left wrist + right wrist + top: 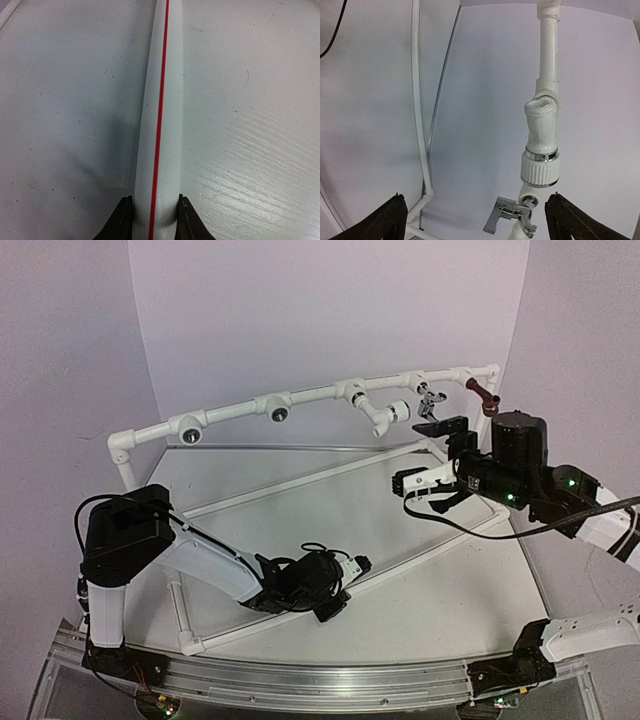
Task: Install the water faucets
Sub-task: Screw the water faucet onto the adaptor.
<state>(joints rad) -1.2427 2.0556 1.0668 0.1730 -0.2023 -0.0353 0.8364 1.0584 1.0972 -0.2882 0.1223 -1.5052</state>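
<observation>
Left gripper (155, 221) low; jaws astride pipe (165, 100)

A red-striped white PVC pipe (160, 125) lies on the scuffed white surface (250, 150), running from six to twelve o'clock in the left wrist view.

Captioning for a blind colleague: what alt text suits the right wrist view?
A white plastic faucet and, below it, a silver faucet sit along the white pipe, framed between the dark fingers of the open right end effector.
</observation>
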